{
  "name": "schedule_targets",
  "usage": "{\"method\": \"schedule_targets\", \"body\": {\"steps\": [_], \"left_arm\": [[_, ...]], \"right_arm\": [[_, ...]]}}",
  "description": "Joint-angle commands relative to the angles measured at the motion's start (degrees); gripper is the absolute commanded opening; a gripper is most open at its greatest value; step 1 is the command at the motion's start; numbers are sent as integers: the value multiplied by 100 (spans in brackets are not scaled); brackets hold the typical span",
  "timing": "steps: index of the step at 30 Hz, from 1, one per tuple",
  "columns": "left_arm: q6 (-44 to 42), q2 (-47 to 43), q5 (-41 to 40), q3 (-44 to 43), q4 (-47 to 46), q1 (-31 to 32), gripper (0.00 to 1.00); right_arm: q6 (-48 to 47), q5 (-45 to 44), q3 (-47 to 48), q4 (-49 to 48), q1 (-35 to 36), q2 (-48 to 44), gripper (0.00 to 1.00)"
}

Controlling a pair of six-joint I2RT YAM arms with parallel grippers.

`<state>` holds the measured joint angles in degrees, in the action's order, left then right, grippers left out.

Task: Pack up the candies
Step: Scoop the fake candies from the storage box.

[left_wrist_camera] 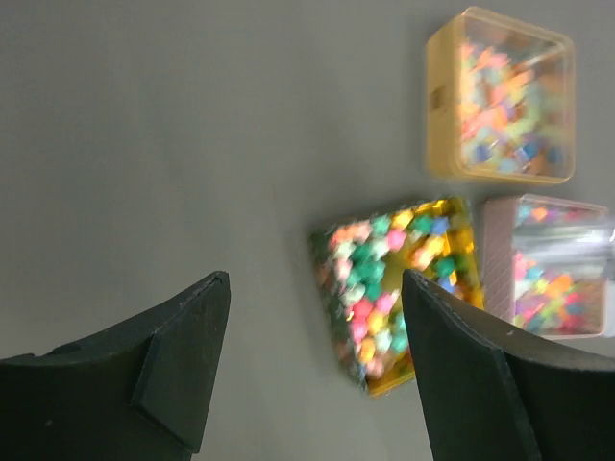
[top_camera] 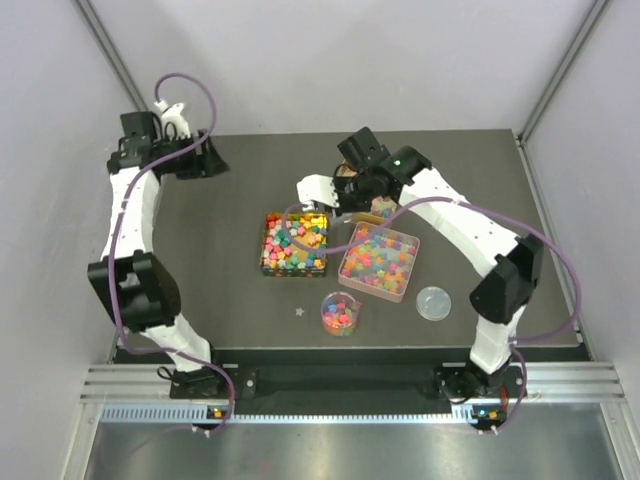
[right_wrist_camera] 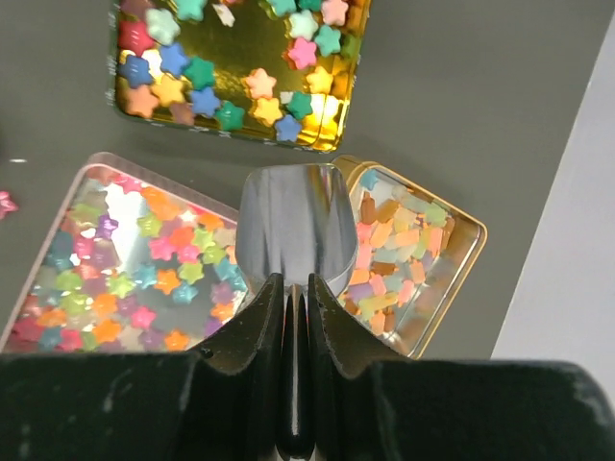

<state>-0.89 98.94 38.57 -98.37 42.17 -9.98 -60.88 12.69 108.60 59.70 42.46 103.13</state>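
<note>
Candies fill three tins. Small stars lie in a gold-lined tin (top_camera: 295, 243) (right_wrist_camera: 240, 67) and in a pink tin (top_camera: 379, 262) (right_wrist_camera: 125, 259). Oblong gummy pieces lie in a gold tin (right_wrist_camera: 413, 250) partly under my right arm. My right gripper (top_camera: 347, 190) (right_wrist_camera: 296, 280) is shut on the handle of a shiny metal scoop (top_camera: 318, 190) (right_wrist_camera: 293, 226). The scoop hangs over the edge between the pink tin and the gummy tin, with no candy showing in it. My left gripper (top_camera: 195, 160) (left_wrist_camera: 312, 283) hangs open at the table's far left, holding nothing.
A small clear cup (top_camera: 340, 313) of candies stands in front of the tins, with a round lid (top_camera: 434, 302) to its right. One stray candy (top_camera: 300, 311) lies on the dark table (top_camera: 220, 260). Grey walls close in the back and sides.
</note>
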Motion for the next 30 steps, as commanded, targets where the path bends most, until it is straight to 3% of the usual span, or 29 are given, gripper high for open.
{"method": "schedule_targets", "body": {"steps": [1, 5, 10, 20, 30], "left_arm": [[-518, -620, -378, 844, 299, 5, 76], [-395, -919, -289, 1758, 291, 13, 75], [-307, -964, -104, 2453, 292, -4, 75], [-421, -191, 37, 2190, 511, -259, 73], [-430, 82, 441, 2647, 696, -259, 71]], "right_arm": [[-529, 655, 714, -284, -255, 583, 0], [-898, 849, 1417, -161, -326, 1120, 0], [-1285, 1174, 1620, -82, -326, 1543, 0], [-1962, 1342, 1630, 173, -317, 1938, 0], [-2507, 455, 1351, -432, -159, 2238, 0]]}}
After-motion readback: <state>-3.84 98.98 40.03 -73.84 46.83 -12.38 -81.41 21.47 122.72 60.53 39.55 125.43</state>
